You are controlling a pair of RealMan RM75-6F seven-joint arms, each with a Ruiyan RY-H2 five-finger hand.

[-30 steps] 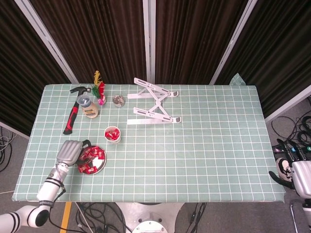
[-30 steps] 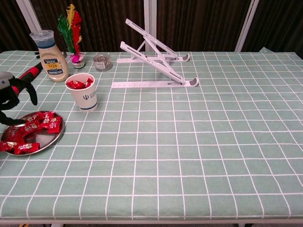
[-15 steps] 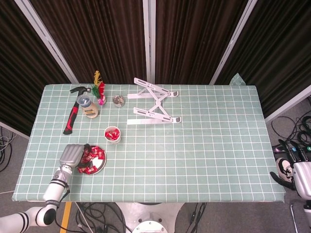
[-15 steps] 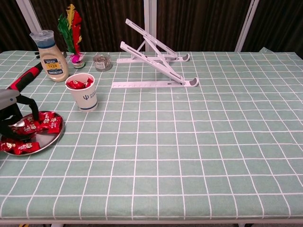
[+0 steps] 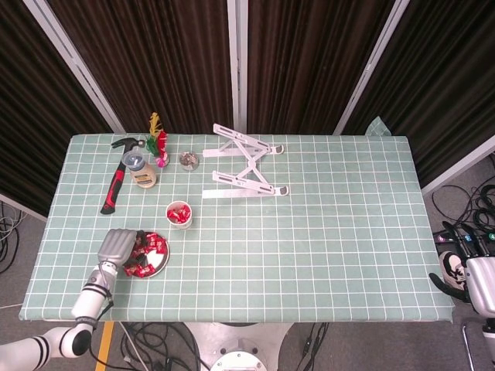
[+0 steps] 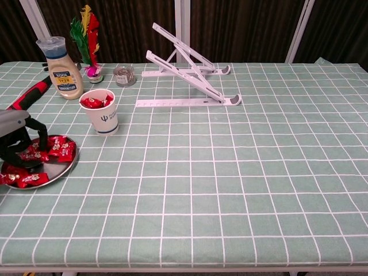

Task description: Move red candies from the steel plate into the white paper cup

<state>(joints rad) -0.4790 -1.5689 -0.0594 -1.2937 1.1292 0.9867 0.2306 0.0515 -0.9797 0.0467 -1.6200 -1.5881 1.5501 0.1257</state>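
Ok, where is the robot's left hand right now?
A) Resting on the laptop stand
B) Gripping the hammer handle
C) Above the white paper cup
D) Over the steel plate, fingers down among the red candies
D: the left hand reaches down into the steel plate, fingers among the red candies, short of the white paper cup.

Dark pleated curtains (image 5: 170,54) with pale metal posts (image 5: 236,62) behind a green-checked table (image 5: 325,232).

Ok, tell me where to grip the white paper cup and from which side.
Grip the white paper cup around its side wall, below the rim, coming in level from the right or front. It stands upright with an open top already holding red candies, so a top grasp probably would not suit; the steel plate and left hand crowd its left.
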